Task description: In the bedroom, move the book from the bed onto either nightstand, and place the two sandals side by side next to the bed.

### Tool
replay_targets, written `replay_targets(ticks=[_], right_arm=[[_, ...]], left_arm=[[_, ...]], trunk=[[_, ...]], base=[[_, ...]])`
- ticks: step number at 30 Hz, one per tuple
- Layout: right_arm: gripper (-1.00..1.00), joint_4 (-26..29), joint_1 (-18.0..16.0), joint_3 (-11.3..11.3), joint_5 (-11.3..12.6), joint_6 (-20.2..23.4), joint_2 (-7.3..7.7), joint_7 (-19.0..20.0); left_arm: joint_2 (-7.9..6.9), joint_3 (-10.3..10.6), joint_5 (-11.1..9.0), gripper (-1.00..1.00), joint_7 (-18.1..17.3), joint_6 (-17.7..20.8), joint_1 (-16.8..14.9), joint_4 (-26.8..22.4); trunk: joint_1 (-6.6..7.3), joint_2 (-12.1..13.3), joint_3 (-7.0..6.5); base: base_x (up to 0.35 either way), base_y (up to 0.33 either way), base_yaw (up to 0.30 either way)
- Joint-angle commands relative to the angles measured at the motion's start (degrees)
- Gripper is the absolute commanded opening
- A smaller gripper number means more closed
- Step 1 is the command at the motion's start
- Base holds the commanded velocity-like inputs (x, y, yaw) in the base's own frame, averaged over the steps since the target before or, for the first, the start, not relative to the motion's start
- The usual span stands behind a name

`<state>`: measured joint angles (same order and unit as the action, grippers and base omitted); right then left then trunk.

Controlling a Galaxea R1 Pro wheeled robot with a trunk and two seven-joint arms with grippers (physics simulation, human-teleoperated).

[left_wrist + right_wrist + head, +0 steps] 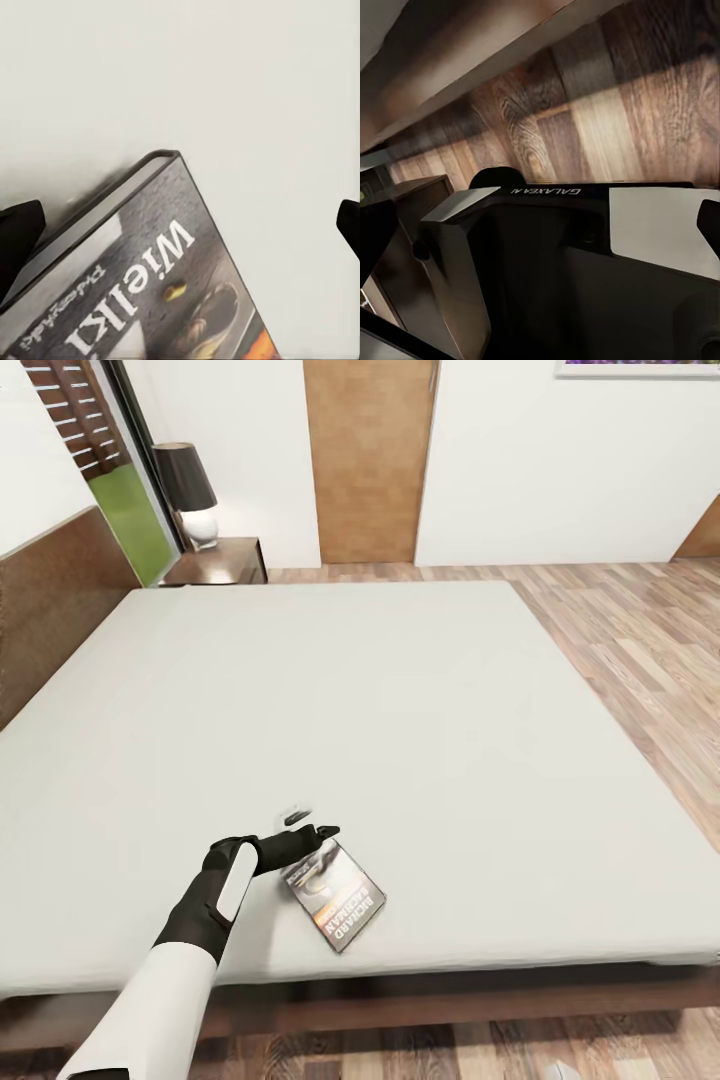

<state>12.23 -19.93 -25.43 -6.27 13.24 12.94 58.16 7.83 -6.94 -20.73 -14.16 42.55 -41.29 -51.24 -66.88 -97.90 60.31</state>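
**K:** White mattress, the bed (400,690) is bare apart from the book (335,905), which lies flat near the side edge closest to the robot, cover up, title band toward the robot.

**M:** Left gripper (312,824)?

**K:** At the book's far corner, low over the mattress. In the left wrist view the two fingertips (16,232) sit at the frame's opposite edges with the book (142,285) between them, so jaws are wide and nothing is held. Spine corner points into the gap.

**M:** Right gripper?

**K:** Right wrist view shows the robot's own base (547,255) and the wood floor (607,105). Fingers read as spread at the frame edges, and I see nothing between them.

**M:** Grasp plan?

**K:** Thin book on a soft surface, so I'd straddle the corner and close across the thickness or the narrow width, not press down. Get deep enough that it won't pivot out. Lift straight before swinging.

**M:** Drop target?

**K:** The nightstand (222,563) by the headboard, lamp (190,490) on it. Use the free area beside the lamp base. Long reach, so the base probably has to move.
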Motion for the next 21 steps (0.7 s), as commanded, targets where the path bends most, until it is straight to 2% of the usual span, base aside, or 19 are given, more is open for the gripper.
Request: replay_targets(ticks=[1,14,21], right_arm=[[1.0,0.08,-0.02,-0.5,-0.58,0.38,-0.03,0.29],[1.0,0.08,0.0,-0.5,-0.58,0.38,-0.03,0.29],[1.0,0.08,-0.02,-0.5,-0.58,0.37,-0.03,0.29]], left_arm=[[0.07,-0.27,0.61,1.0,-0.08,0.43,-0.02,0.0],[0.08,-0.22,0.61,1.0,-0.08,0.43,-0.02,0.03],[0.08,-0.18,0.61,1.0,-0.08,0.43,-0.02,0.04]], trunk=[[0.02,-0.02,0.04],[0.02,-0.02,0.04],[0.02,-0.02,0.04]], base=[[-0.136,0.0,0.0],[-0.024,0.0,0.0],[-0.109,0.0,0.0]])
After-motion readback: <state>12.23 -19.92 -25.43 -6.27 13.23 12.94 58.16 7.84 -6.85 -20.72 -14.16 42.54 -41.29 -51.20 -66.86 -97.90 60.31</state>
